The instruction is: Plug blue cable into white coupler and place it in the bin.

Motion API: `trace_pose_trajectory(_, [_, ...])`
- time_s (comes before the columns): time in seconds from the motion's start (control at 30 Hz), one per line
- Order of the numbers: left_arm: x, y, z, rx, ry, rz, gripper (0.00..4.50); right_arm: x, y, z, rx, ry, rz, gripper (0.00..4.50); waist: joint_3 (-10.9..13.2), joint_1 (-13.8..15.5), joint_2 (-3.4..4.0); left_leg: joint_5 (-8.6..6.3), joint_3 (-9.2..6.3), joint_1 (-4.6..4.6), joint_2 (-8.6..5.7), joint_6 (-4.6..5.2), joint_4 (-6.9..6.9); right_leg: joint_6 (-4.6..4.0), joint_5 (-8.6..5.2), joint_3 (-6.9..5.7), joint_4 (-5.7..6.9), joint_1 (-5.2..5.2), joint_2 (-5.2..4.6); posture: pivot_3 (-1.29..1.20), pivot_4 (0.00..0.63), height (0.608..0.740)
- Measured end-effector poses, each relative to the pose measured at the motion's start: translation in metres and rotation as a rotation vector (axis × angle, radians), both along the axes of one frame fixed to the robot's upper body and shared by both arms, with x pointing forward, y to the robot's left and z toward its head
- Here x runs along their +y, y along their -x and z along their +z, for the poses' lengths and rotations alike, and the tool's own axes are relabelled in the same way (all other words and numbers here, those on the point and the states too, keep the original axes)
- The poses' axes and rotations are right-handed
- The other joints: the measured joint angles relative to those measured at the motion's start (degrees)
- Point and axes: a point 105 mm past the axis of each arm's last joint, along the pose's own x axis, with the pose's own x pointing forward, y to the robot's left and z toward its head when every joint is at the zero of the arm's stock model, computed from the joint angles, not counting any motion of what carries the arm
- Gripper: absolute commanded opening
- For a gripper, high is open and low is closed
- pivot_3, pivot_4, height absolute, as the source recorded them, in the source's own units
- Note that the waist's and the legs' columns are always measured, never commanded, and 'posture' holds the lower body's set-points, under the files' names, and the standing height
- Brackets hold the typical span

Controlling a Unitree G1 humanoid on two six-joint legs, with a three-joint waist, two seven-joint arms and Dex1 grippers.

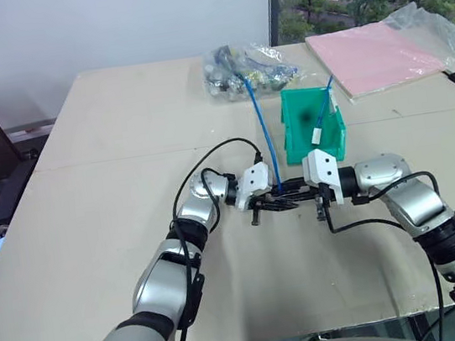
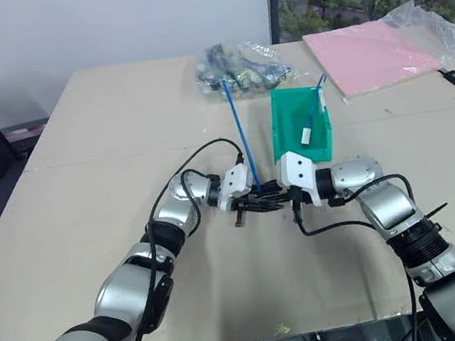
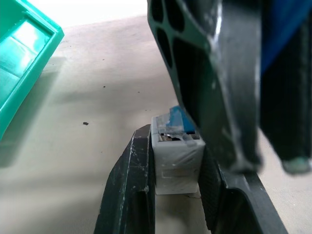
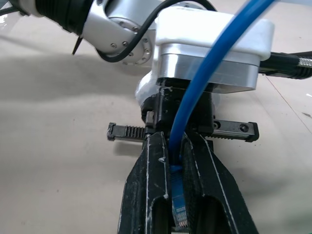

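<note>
Nearest the camera, the two hands meet fingertip to fingertip above the middle of the table (image 1: 112,195), just in front of the bin (image 1: 295,140). The left hand (image 1: 276,204) is clamped on the white coupler (image 3: 176,156); the left wrist view shows the small block squeezed between both black fingers (image 3: 129,195), socket side facing away, with a bit of blue plug sitting at its opening. From the head views the coupler is too small to make out between the fingers.

The right hand (image 1: 297,186) is closed tight on the blue cable (image 1: 264,127). The right wrist view shows the cable pinched between its fingers (image 4: 156,190), the clear-tipped plug (image 4: 178,207) lying in the gap between them, and the left hand's white housing straight ahead. The head views show what the wrist views do not: the cable rises steeply from the hands, with its other end (image 1: 317,134) standing free in the air. Farther off lie a clear bag of bundled cables (image 1: 243,71) and, to the right, a pink flat pad (image 1: 377,56).
</note>
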Motion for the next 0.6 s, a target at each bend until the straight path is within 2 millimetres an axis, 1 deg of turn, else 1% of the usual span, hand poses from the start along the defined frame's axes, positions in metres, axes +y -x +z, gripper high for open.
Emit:
trace_pose_trajectory(0.13, [0.001, 0.0, 0.0, 0.003, 0.004, 0.005, 0.56, -0.005, -0.004, 0.003, 0.06, -0.095, -0.068, 0.0, 0.0, 0.0, 0.0, 0.0, 0.0, -0.01, 0.0, 0.0, 0.0, 0.0, 0.0, 0.0, -0.02, 0.0, -0.01, 0.0, 0.15, 0.728])
trace_pose_trajectory(0.3, [0.002, 0.0, -0.001, 0.007, 0.012, 0.014, 0.56, -0.018, -0.006, 0.004, 0.128, -0.189, -0.137, 0.0, 0.0, -0.2, 0.0, -0.01, -0.01, 0.01, 0.02, 0.02, 0.0, 0.0, 0.0, 0.0, -0.01, 0.0, 0.02, 0.0, 0.15, 0.728])
trace_pose_trajectory(0.5, [0.005, -0.001, -0.001, 0.015, 0.017, 0.027, 0.56, -0.033, -0.01, -0.001, 0.151, -0.206, -0.201, 0.0, 0.0, -0.5, 0.01, -0.01, -0.03, 0.04, 0.05, 0.02, 0.0, 0.0, 0.0, 0.0, 0.04, 0.0, 0.05, 0.0, 0.15, 0.728])
trace_pose_trajectory(0.6, [0.008, -0.001, -0.001, 0.015, 0.015, 0.029, 0.56, -0.036, -0.011, -0.004, 0.148, -0.197, -0.213, 0.0, 0.0, -0.9, 0.01, -0.01, -0.03, 0.04, 0.05, 0.02, 0.0, -0.01, 0.0, 0.0, 0.05, 0.0, 0.05, 0.0, 0.15, 0.728])
